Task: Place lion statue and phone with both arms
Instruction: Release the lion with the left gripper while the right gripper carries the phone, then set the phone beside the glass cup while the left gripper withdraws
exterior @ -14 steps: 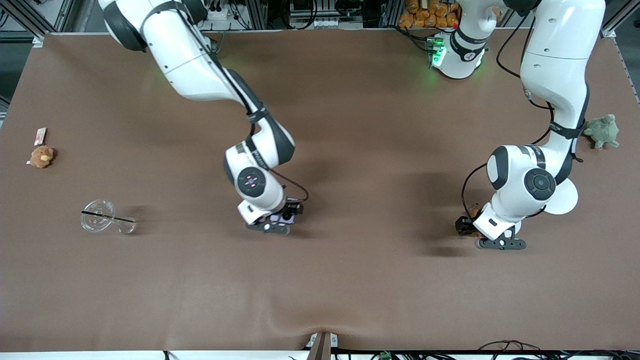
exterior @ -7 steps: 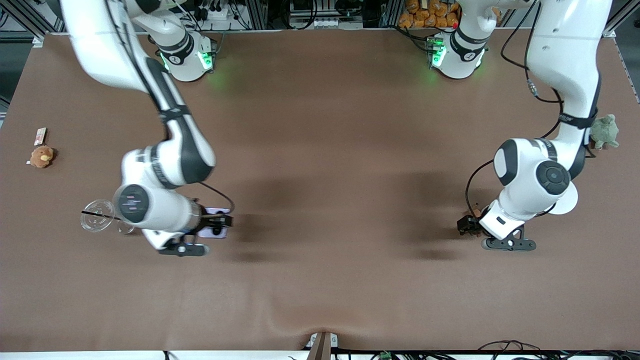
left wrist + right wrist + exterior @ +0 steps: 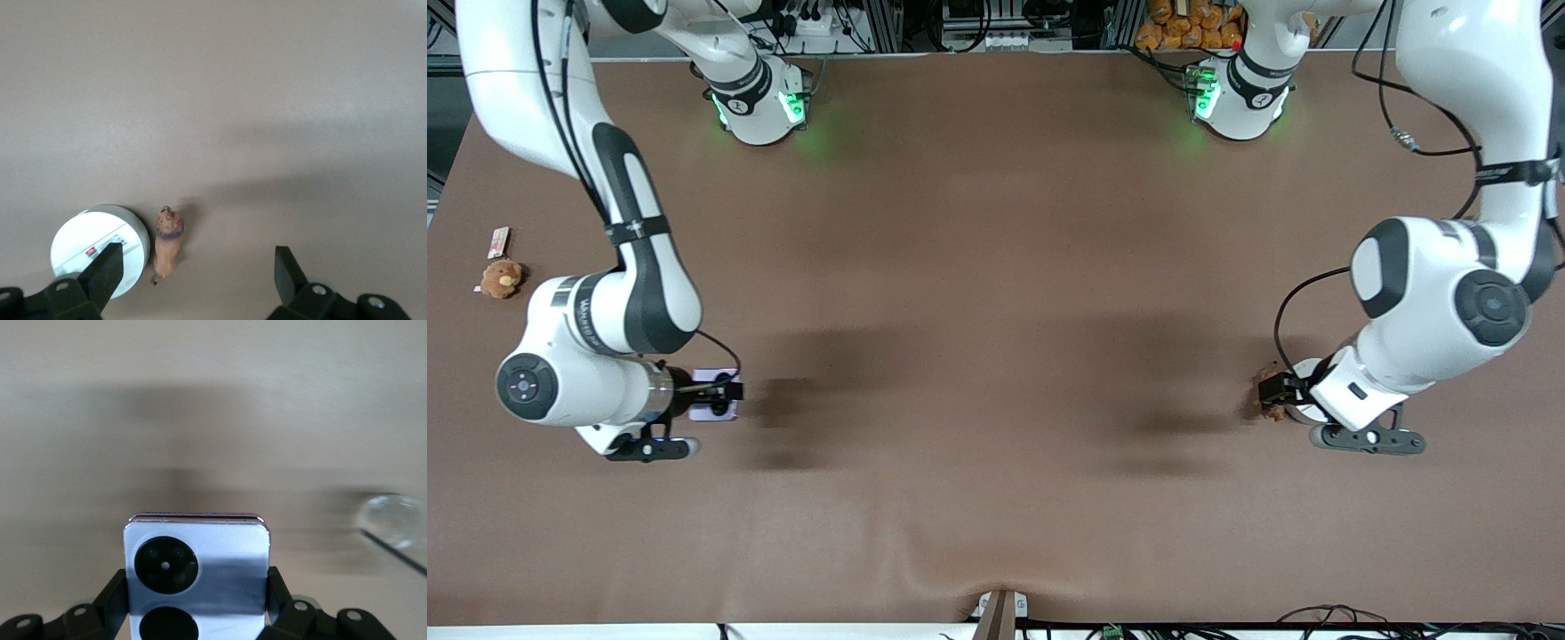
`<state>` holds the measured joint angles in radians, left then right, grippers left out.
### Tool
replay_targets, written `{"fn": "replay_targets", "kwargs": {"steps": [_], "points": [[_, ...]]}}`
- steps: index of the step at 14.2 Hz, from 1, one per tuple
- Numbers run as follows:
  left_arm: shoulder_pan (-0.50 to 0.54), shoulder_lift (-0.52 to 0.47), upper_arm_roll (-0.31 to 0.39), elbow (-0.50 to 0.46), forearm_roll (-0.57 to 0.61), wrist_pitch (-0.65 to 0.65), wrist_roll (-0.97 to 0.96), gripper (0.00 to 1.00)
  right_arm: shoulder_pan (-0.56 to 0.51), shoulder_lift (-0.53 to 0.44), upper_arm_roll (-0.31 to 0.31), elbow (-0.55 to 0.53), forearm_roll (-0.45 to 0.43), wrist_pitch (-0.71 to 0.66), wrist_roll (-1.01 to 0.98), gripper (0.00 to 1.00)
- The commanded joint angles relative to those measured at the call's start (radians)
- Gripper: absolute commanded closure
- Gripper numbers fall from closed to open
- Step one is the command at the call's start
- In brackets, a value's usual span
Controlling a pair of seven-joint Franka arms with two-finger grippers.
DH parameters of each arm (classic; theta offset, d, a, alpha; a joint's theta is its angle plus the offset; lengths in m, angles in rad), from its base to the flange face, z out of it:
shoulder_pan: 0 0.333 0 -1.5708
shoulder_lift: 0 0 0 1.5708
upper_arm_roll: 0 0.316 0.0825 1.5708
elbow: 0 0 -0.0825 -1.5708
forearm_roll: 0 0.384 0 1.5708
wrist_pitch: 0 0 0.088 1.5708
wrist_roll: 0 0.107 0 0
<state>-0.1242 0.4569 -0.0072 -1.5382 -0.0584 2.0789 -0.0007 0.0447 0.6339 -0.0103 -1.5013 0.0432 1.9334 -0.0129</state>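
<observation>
The phone [image 3: 198,567], pale lavender with two black circles on its face, is clamped between the fingers of my right gripper [image 3: 197,603]. In the front view the right gripper [image 3: 725,391] holds the phone [image 3: 725,413] above the table toward the right arm's end. The lion statue [image 3: 168,247], small and orange-brown, lies on the table beside a white round disc [image 3: 100,257]. My left gripper [image 3: 197,280] hangs open over it, fingers spread wide and clear of it. In the front view the left gripper [image 3: 1272,389] is over the lion statue [image 3: 1266,411].
A clear glass with a black straw [image 3: 390,520] lies on the table close to the held phone. A tan plush toy [image 3: 500,278] and a small card [image 3: 498,240] lie at the right arm's end of the table.
The right arm has swept the phone from mid-table toward its own end. The left gripper has opened wider and drawn slightly toward the left arm's end; the lion stays on the table.
</observation>
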Motion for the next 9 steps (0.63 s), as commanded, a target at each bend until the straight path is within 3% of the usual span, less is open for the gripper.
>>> {"fn": "replay_targets", "kwargs": {"steps": [1, 4, 7, 9], "points": [[0.009, -0.043, 0.001, 0.062, 0.02, -0.109, -0.004, 0.0, -0.031, 0.042, 0.02, -0.005, -0.066, 0.012, -0.002, 0.78], [0.009, -0.122, 0.003, 0.072, 0.06, -0.175, -0.004, 0.0, -0.032, 0.067, 0.02, -0.014, -0.072, 0.021, -0.002, 0.71], [0.018, -0.181, 0.012, 0.076, 0.063, -0.226, -0.001, 0.0, -0.037, 0.095, 0.02, -0.019, -0.083, 0.025, -0.002, 0.69], [0.018, -0.202, 0.058, 0.078, 0.072, -0.243, 0.036, 0.0, -0.04, 0.096, 0.02, -0.033, -0.086, 0.03, -0.002, 0.6]]}}
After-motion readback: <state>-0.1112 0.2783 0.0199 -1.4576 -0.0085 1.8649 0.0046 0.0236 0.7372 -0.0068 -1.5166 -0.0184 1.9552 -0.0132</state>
